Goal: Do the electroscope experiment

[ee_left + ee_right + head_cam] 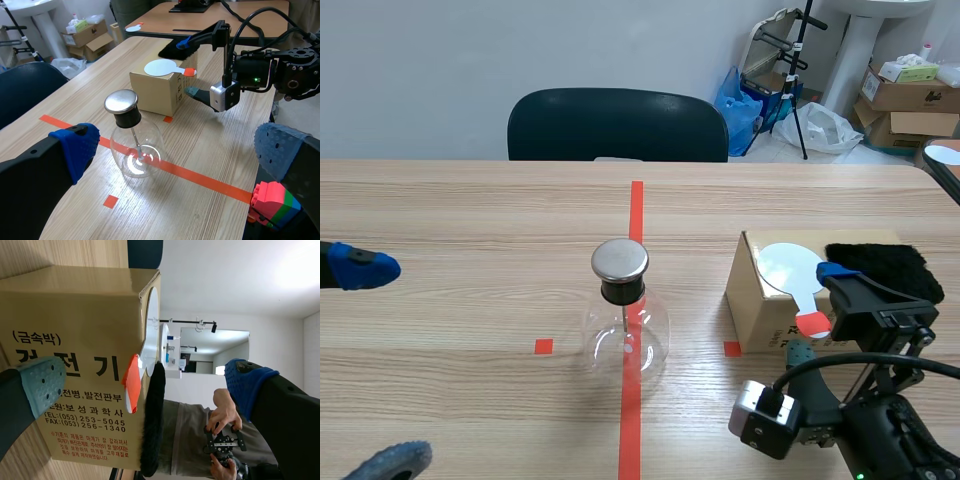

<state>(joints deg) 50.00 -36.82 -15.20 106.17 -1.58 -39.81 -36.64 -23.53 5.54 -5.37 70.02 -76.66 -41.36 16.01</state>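
The electroscope, a round glass flask [625,335] with a metal cap [620,260], stands on the red tape line at the table's middle. To its right is a cardboard box [760,300]. On the box lie a white disc paddle [788,266] with an orange handle [812,323] and a black fur cloth [880,268]. My right gripper [817,312] is turned sideways and open, its pads on either side of the orange handle [132,390], not touching it. My left gripper [177,150] is open at the left, with the flask [136,150] ahead between its fingers.
A dark chair [617,125] stands behind the table's far edge. Boxes and bags sit on the floor at the back right. A small multicoloured block [272,200] shows by my left gripper's finger. A person's hands [225,415] appear far behind the box.
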